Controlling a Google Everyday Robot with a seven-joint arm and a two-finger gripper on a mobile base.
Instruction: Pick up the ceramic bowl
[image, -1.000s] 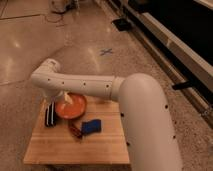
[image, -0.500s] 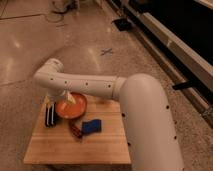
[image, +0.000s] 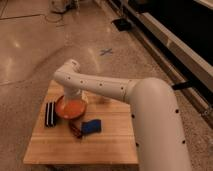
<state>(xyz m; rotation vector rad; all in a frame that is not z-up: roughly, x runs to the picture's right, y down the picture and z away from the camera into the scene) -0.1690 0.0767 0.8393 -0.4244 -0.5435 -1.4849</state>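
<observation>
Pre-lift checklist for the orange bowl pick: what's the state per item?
1. Hand at the round glossy orange ceramic bowl: not ok, still above it.
2. Grip on the rim: cannot tell, the wrist hides it.
3. Bowl upright: ok.
4. Bowl off the light wooden table: not ok, it appears to rest on it.
5. Small blue rectangular block clear of the bowl: ok, apart on the near side.
6. Black rectangular object clear of the bowl: cannot tell, it lies close by the left rim.
</observation>
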